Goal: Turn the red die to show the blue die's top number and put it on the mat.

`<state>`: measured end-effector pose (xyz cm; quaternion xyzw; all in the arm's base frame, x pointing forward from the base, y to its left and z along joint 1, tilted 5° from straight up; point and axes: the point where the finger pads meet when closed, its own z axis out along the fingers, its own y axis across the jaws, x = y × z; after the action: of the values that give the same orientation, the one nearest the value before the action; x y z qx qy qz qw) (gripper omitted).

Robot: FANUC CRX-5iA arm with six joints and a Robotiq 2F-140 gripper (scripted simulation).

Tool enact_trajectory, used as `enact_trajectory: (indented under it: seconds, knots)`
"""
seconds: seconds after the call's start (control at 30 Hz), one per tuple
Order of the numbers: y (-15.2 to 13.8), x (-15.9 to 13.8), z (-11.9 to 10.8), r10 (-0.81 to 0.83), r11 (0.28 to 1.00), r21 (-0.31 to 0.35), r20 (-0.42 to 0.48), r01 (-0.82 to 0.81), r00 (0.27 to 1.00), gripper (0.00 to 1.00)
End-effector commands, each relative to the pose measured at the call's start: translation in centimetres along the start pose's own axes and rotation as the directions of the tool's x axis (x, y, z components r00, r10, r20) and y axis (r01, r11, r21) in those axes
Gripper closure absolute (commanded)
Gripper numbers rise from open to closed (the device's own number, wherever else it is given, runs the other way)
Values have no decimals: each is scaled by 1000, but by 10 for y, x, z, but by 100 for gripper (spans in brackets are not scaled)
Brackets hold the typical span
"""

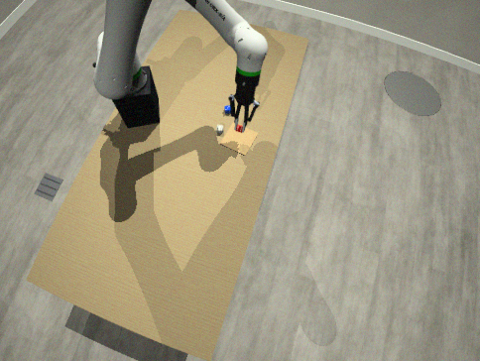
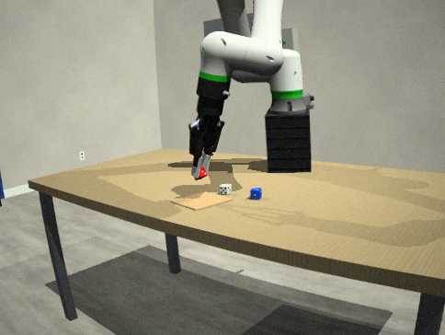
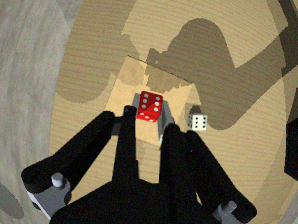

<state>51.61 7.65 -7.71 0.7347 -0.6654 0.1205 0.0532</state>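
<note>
My gripper is shut on the red die and holds it in the air above the small tan mat. In the exterior view the gripper hangs nearly upright with the red die at its fingertips, a little above the mat. The wrist view shows the red die between the fingers over the mat. The white die sits on the table beside the mat's edge. The blue die sits on the table further along, off the mat.
The arm's black base block stands at the back of the wooden table. The white die and the blue die lie close to the gripper. The table's front edge is near the mat.
</note>
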Motion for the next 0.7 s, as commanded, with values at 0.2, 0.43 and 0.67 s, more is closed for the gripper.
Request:
enact_trajectory:
  seconds: [0.2, 0.43, 0.67]
  knots:
    - [4, 7, 3, -1, 1000, -25, 133, 4, 991, 84]
    - [1, 7, 1, -1, 1000, -12, 270, 4, 963, 84]
    - [1, 11, 2, -1, 1000, -9, 300, 4, 954, 84]
